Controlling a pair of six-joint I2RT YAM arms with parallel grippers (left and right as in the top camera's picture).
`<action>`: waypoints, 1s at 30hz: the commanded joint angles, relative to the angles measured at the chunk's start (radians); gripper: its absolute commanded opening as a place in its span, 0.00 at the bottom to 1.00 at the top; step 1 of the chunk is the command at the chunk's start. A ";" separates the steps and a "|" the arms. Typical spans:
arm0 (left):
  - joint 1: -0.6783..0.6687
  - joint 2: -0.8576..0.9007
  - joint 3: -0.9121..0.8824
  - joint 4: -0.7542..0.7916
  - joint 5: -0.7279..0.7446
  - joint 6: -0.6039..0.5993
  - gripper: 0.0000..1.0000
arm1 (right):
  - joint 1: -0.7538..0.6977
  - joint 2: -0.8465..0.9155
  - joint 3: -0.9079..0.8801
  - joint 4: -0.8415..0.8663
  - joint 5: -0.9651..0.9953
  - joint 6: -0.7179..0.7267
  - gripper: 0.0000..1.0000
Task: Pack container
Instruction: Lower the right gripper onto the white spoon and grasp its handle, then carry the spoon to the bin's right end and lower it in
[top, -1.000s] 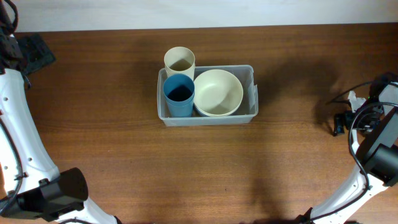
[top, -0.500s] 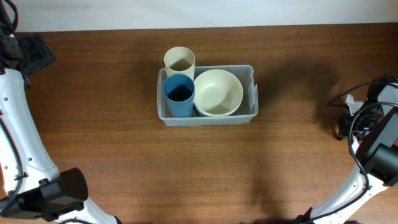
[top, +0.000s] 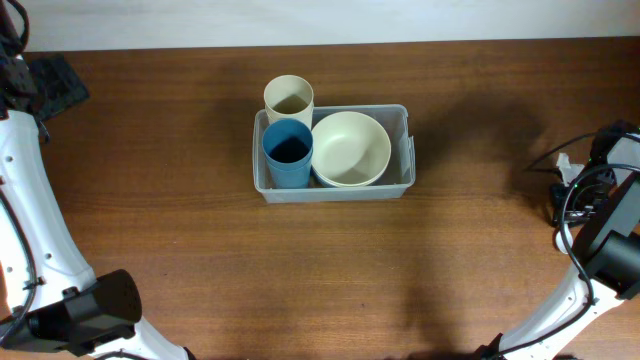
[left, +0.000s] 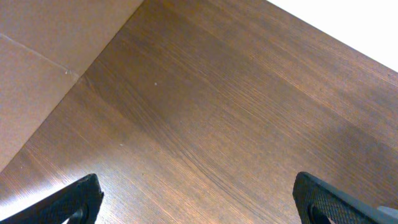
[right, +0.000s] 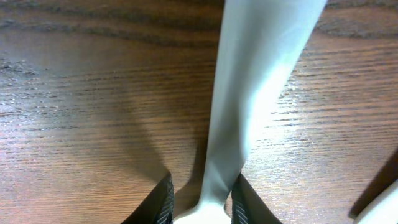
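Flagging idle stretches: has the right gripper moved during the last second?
Yes. In the overhead view the right gripper, holding a white utensil, has drifted slightly toward the bottom edge, farther from the container.

Left arm: smooth white curved plastic shell (top: 22, 200) with small dark screw holes along it, and a black cylindrical joint housing (top: 88, 308) at its base. Left gripper (left: 196, 193): black fingers (left: 78, 199) with finely dimpled pads. Right arm: matching white shell (top: 565, 308), black joint block (top: 612, 262), thin black cables (top: 572, 198) in loose loops. Right gripper (right: 200, 202): dark, smooth-edged fingers (right: 163, 200).
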 joint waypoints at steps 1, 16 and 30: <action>0.006 0.005 0.016 -0.001 0.007 -0.010 1.00 | 0.005 0.013 0.011 0.006 0.012 0.023 0.25; 0.006 0.005 0.016 -0.001 0.007 -0.010 1.00 | 0.005 0.013 0.014 0.014 -0.002 0.070 0.04; 0.006 0.005 0.016 -0.002 0.007 -0.010 1.00 | 0.101 0.013 0.501 -0.286 -0.239 0.164 0.04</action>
